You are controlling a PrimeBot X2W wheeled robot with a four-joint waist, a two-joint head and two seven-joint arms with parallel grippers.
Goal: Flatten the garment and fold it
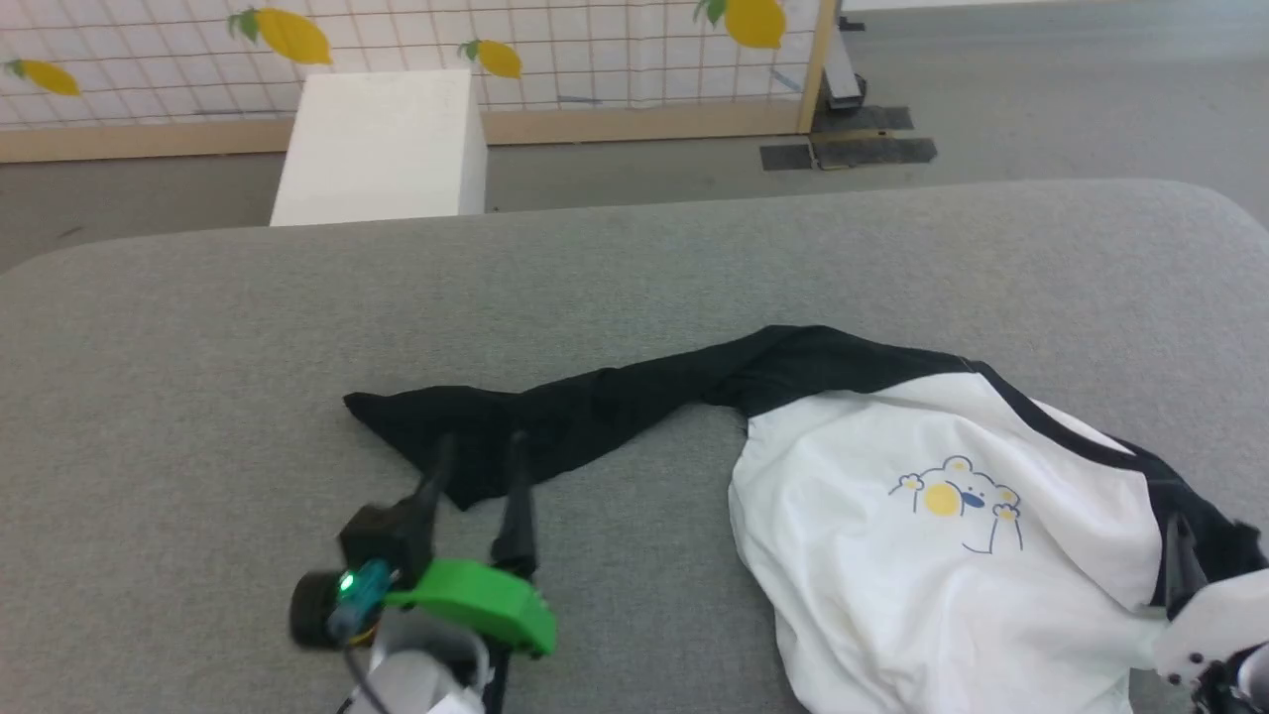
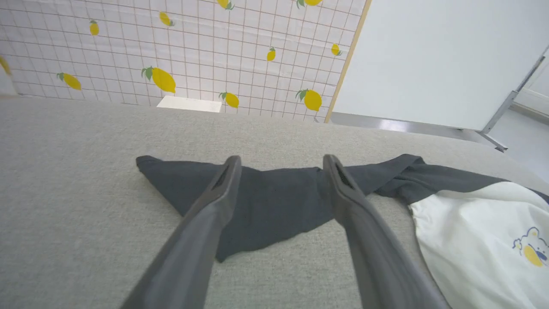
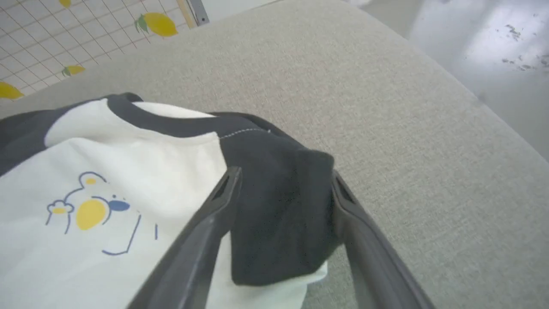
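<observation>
Head view: garment (image 1: 892, 575) crumpled on grey surface (image 1: 198, 397), nearer camera than white block (image 1: 382, 149) and right of it. White body, black collar and sleeves, small bear print (image 1: 957, 496) with yellow patches facing up. One sleeve (image 1: 595, 407) stretched flat, long axis running from body back below block, cuff end pointing left; collar toward far right. Over cuff end, left end effector (image 1: 479, 441) open, fingers spread. Right wrist view: right end effector (image 3: 285, 171) open, bunched black sleeve fold between fingers.
</observation>
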